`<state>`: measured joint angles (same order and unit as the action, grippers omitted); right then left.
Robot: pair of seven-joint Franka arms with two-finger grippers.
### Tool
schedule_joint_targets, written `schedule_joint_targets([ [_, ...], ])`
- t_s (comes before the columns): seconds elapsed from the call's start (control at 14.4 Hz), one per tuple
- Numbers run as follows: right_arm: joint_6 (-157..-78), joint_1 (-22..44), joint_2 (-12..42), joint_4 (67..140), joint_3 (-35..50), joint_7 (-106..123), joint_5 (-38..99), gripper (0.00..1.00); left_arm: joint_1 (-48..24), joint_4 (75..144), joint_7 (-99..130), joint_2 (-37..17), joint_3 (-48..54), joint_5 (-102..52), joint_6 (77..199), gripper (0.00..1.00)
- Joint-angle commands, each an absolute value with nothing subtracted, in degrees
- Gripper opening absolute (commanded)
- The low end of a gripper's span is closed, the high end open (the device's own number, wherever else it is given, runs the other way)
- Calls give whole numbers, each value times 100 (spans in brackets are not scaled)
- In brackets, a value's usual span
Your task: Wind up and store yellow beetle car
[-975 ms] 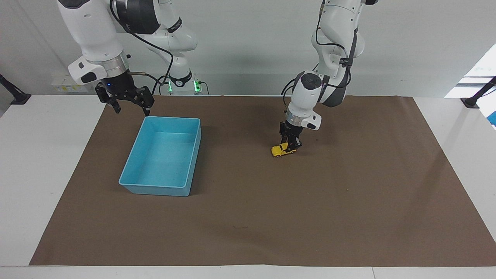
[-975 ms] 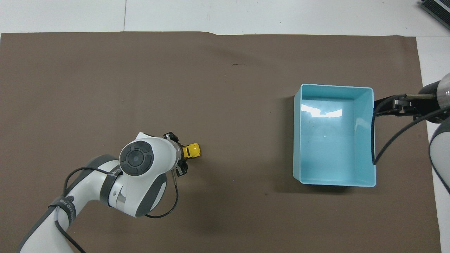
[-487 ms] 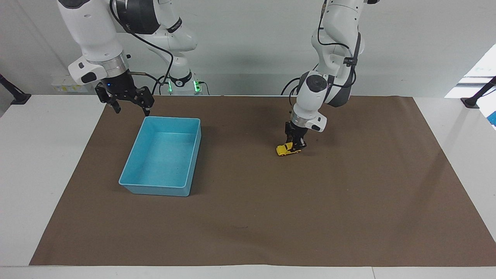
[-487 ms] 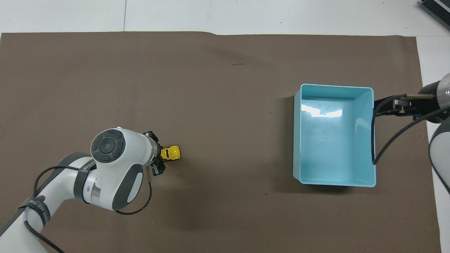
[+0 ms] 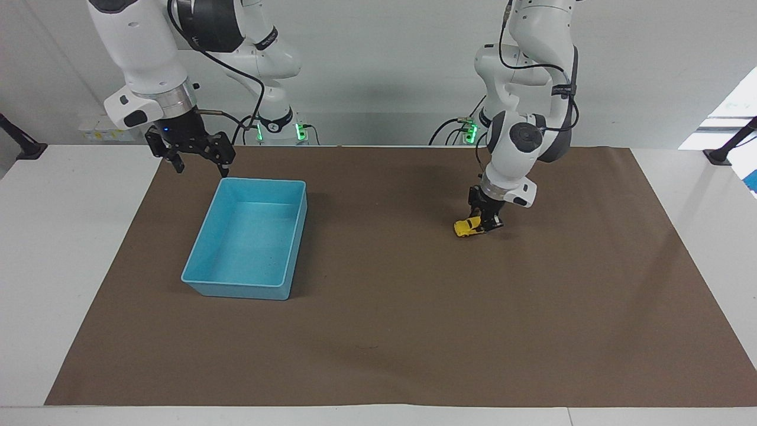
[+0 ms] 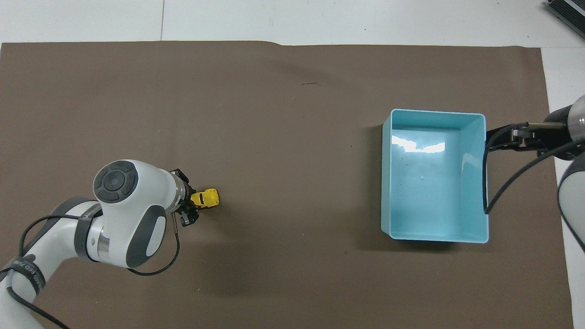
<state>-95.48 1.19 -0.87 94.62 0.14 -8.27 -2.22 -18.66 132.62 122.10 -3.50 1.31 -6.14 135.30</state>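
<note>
- Now left hand (image 5: 485, 223) is clamped on rear of yellow beetle car (image 5: 467, 227), down at brown mat (image 5: 414, 331), toward left arm's end of bench (image 5: 53, 236).
- Car sits low on mat, nose pointing toward blue bin (image 5: 207, 242); well apart from it.
- Right hand (image 5: 195, 155) waits w/ fingers spread wide, over the bin's edge nearest the robots.
- Bin holds nothing.
</note>
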Motion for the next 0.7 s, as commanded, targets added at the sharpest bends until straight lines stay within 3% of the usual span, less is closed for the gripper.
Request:
schedule_joint_targets([
  [0.0, -9589, 97, -123, 9527, -9, -659, -158, 100, -1582, 13307, 12094, -800, 53, -448, 13992, 26],
  [0.21, -9589, 97, -123, 9527, -17, -659, -158, 100, -1582, 13298, 12094, -800, 53, -448, 13983, 34],
  [0.28, -9589, 97, -123, 9527, -9, -659, -158, 100, -1582, 13289, 12094, -774, 53, -448, 13983, 45],
  [0.35, -9589, 97, -123, 9527, -17, -659, -158, 100, -1573, 13272, 12094, -730, 44, -448, 13966, 68],
  [0.42, -9589, 97, -123, 9527, -9, -659, -158, 100, -1530, 13202, 12085, -677, 35, -448, 13827, 100],
  [0.63, -9633, 88, -106, 9519, -18, -686, -158, 100, -1503, 12720, 12023, -510, 35, -448, 13071, 100],
])
